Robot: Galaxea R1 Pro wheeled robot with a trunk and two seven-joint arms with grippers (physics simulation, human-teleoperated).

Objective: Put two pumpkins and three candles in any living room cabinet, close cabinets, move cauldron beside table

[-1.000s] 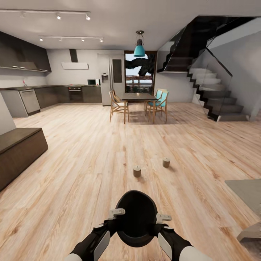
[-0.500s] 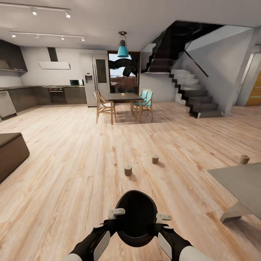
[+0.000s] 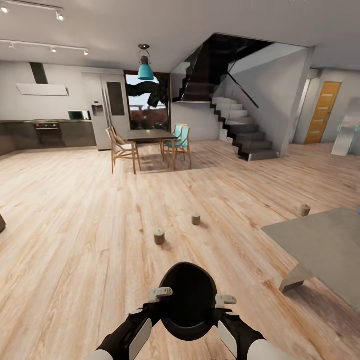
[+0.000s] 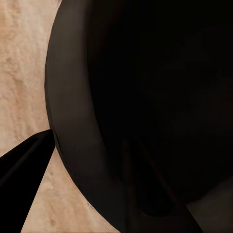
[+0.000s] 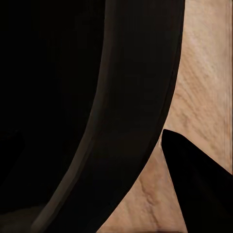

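I hold the matte-black cauldron low in front of me, just above the wood floor. My left gripper is shut on its left rim and my right gripper on its right rim. In the left wrist view, the cauldron wall passes between a finger outside and one inside. The right wrist view shows the wall gripped the same way. Three candles stand on the floor: one ahead, one farther, one by the grey table's far corner. The table lies to my right. The pumpkins are out of view. A sliver of the cabinet shows at the left edge.
A dining table with chairs stands at the back, with a kitchen along the far left wall. A staircase rises at the back right, and an orange door is beyond it. Open wood floor lies between me and the candles.
The whole view has swung to the right, so the camera has turned. The cabinet has slid almost off the left edge, while more of the table and a third candle have come in. Both grippers still hold the cauldron.
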